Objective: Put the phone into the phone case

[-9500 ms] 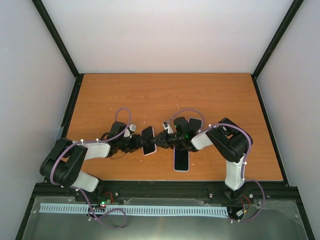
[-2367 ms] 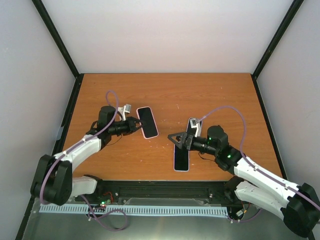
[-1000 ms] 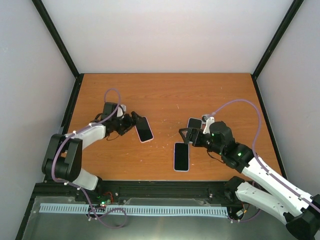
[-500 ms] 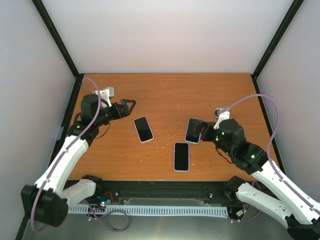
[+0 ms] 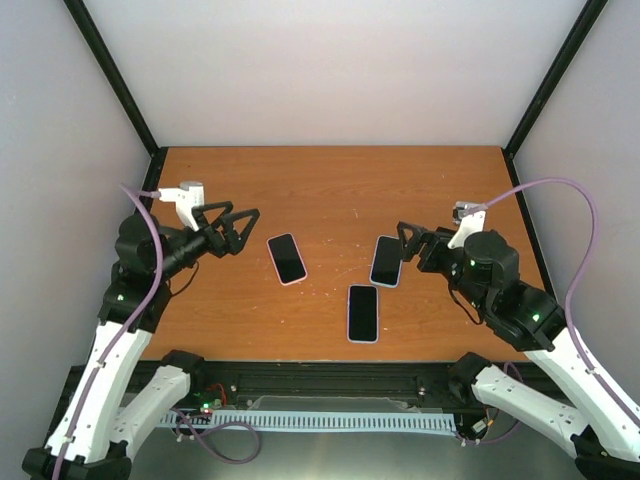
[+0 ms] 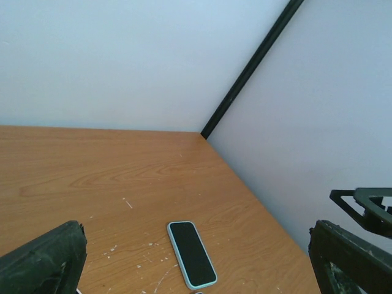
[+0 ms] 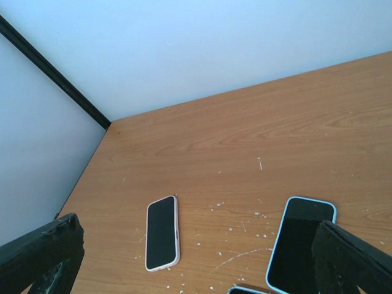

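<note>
Top external view: the desk [image 5: 330, 185] carries three phones, all flat with dark faces up and none touching another. A white-rimmed phone [image 5: 287, 258] lies left of centre. A blue-rimmed phone [image 5: 386, 261] lies right of centre. A third phone [image 5: 363, 313], pale-rimmed, sits nearer the arm bases, between the other two. I cannot tell whether any of these rims is a case. The left hand [image 5: 245, 231] hangs beside the white-rimmed phone on its left, fingers spread wide and holding nothing. The right hand [image 5: 407, 243] hangs just right of the blue-rimmed phone, likewise spread and empty. Each of the two arms trails one purple cable [image 5: 560, 188]. White walls and black frame posts [image 5: 112, 75] close in the desk.

Left wrist view: two black fingers [image 6: 43, 263] stand far apart at the lower corners. Between them lies one phone, the blue-rimmed one [image 6: 192, 253], with white specks [image 6: 127, 203] scattered on the wood around it. A black framed part at the right edge is too cropped to identify.

Right wrist view: two fingers [image 7: 349, 257] sit wide apart at the lower corners. The white-rimmed phone [image 7: 162, 232] and the blue-rimmed phone [image 7: 301, 244] lie side by side but apart. Only the tip of the third phone [image 7: 245, 290] shows, at the bottom edge.
</note>
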Motion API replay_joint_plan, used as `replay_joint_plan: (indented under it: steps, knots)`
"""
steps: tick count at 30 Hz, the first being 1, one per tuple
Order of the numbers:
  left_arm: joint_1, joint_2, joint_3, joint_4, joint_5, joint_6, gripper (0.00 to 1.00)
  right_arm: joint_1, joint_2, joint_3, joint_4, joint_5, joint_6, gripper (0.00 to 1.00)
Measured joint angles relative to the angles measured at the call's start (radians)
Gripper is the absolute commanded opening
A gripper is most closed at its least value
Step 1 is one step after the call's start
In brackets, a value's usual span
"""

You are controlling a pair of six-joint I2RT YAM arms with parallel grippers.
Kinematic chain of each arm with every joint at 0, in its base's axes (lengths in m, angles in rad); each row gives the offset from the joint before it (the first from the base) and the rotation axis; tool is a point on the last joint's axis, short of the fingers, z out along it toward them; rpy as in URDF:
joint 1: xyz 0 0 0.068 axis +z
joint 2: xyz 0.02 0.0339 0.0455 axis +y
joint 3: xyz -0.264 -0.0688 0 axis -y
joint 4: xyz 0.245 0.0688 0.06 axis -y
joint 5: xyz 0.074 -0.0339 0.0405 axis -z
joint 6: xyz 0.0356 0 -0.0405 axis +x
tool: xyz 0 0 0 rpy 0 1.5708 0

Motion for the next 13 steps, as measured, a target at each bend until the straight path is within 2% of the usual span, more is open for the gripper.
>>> replay_joint_plan:
  steps: [7,13]
  knots:
    - [0.0,-0.075,-0.061,0.008,0.026,0.003,0.99,0.0,-0.037,-0.019,-0.029,0.013,0.024,1.0]
    - [0.0,-0.071,-0.109,0.013,0.032,-0.011,0.99,0.0,-0.068,-0.052,-0.042,0.019,0.05,1.0]
